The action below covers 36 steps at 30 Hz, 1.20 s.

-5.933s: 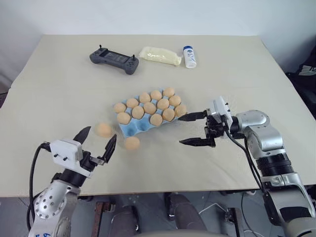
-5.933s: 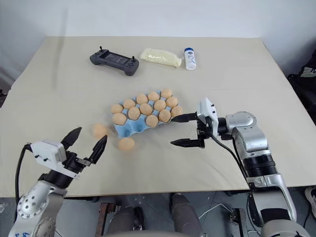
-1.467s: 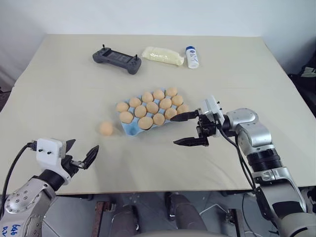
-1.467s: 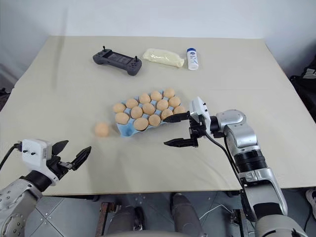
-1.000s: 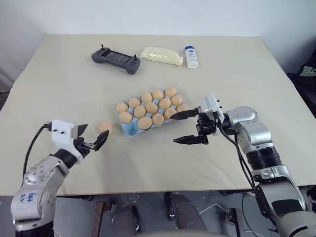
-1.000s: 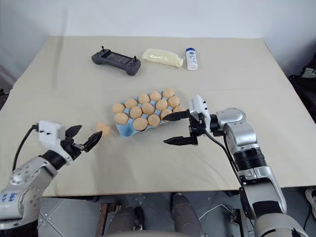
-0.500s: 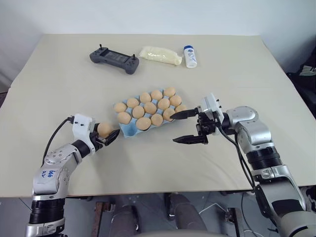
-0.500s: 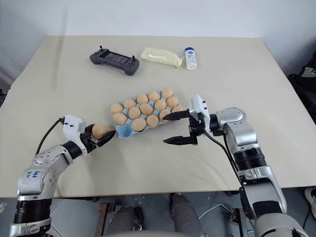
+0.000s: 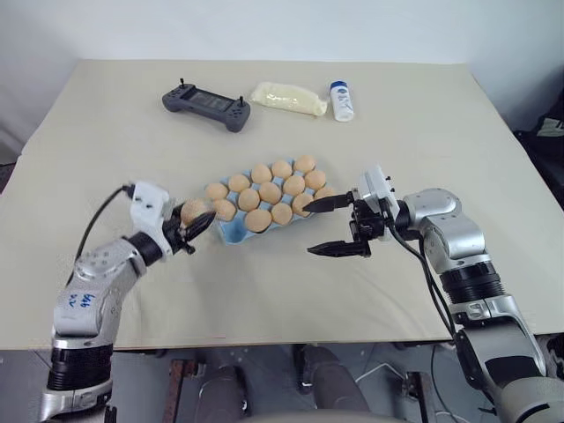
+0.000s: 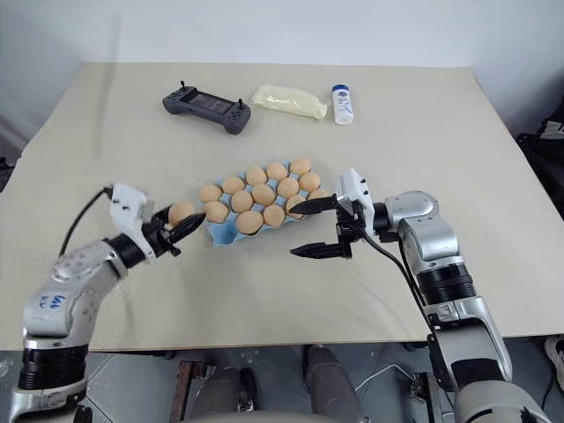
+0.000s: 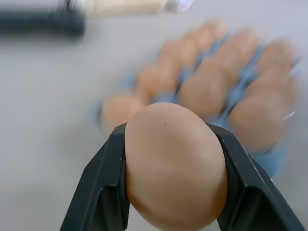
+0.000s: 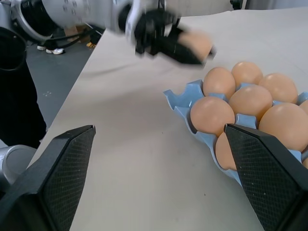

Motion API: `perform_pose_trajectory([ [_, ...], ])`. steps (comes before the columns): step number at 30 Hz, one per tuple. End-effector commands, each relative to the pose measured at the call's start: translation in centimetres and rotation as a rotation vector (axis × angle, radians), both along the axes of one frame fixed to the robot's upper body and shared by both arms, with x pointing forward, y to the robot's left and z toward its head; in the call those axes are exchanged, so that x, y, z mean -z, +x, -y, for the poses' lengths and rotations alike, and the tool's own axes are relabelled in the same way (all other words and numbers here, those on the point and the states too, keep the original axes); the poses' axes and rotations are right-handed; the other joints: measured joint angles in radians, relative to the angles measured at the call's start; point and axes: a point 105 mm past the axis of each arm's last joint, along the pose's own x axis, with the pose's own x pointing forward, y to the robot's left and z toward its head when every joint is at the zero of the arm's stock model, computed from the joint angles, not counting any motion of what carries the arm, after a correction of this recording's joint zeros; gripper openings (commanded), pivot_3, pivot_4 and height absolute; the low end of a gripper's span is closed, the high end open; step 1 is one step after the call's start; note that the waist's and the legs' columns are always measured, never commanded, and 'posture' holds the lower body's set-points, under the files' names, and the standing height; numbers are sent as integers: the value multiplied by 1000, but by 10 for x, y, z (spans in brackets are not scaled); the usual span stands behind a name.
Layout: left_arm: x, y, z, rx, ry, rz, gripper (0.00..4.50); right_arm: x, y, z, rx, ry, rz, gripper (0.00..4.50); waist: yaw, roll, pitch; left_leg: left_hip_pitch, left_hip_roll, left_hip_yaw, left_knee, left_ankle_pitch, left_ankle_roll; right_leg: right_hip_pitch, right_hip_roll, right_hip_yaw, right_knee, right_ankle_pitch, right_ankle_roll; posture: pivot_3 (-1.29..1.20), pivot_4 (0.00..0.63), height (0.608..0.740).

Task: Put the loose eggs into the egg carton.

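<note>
Reaching in low from the table's left side, the left gripper (image 9: 192, 228) points toward the egg carton (image 9: 231, 232), its black fingers clamped on a smooth tan-orange egg (image 11: 175, 163) held just beside the carton's left end. That light blue moulded tray sits mid-table, all its cups but one filled with matching eggs. On its right, the right gripper (image 9: 333, 226) hangs level, pointing left, fingers spread wide and empty.

The table (image 9: 115, 150) is bare along its near edge and left side. The egg carton (image 9: 236, 231) fills the middle. A controller (image 9: 205, 105), bag (image 9: 285, 98) and bottle (image 9: 341, 100) crowd the far edge.
</note>
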Motion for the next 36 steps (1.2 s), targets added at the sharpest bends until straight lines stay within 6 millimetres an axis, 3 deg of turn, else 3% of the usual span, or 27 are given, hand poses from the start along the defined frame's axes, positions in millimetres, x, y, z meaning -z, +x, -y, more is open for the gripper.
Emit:
perform_pose_trajectory([
  [1, -5, -4, 18, 92, 8, -5, 1743, -10, -1, 1, 10, 28, 42, 4500, -2, 0, 0, 0, 0, 0, 0, 0, 0, 0, 0, 0, 0, 0, 0, 0, 150, 740],
  [10, 9, 5, 34, 146, 16, -59, 1743, -8, -2, 3, 56, 43, 47, 4500, -2, 0, 0, 0, 0, 0, 0, 0, 0, 0, 1, 1, 0, 1, 2, 0, 150, 740],
  [18, 10, 12, 29, 123, 33, -58, 4323, -7, -3, 7, 89, 43, 45, 4500, -2, 0, 0, 0, 0, 0, 0, 1, 0, 0, 1, 1, 1, 1, 2, 0, 150, 740],
  [19, 9, 12, 29, 125, 34, -55, 4479, -7, -3, 7, 91, 43, 45, 4500, -2, 0, 0, 0, 0, 0, 0, 1, 0, 0, 1, 1, 1, 1, 2, 0, 150, 740],
  [25, -13, 7, 27, 136, -32, -16, 4479, -8, 0, 10, 102, 44, 50, 4500, -2, 0, 0, 1, 0, 0, 1, 1, 0, 0, 2, 1, 2, 1, 2, 0, 150, 740],
  [36, -41, -11, -15, 43, -13, 60, 4479, -10, 3, 9, 120, 60, 68, 4500, -3, 0, 0, 0, -1, 0, 1, 1, 0, 0, 2, 0, 1, 1, 2, 0, 150, 740],
])
